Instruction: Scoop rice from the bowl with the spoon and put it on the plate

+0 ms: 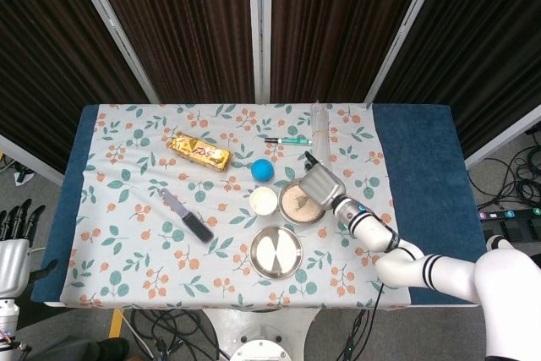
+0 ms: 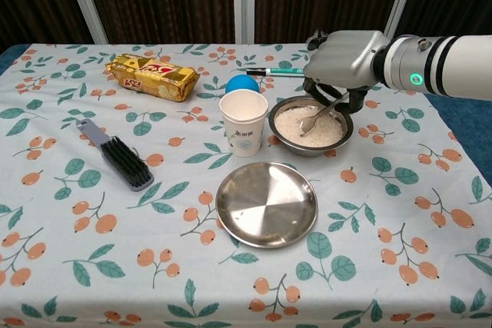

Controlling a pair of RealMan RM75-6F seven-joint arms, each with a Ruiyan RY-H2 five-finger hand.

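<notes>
A metal bowl [image 2: 286, 140] [image 1: 287, 211] of white rice [image 2: 304, 127] stands right of centre. My right hand [image 2: 344, 64] [image 1: 320, 185] hovers over its far right side and grips a metal spoon [image 2: 323, 112], whose tip is dug into the rice. An empty round metal plate [image 2: 266, 203] [image 1: 275, 252] lies in front of the bowl, nearer me. My left hand [image 1: 12, 247] hangs off the table's left side with its fingers apart, holding nothing.
A white paper cup [image 2: 244, 121] stands just left of the bowl, with a blue ball [image 2: 241, 83] behind it. A green marker [image 2: 276, 71], a gold snack packet [image 2: 151, 77] and a black brush [image 2: 118, 156] lie farther off.
</notes>
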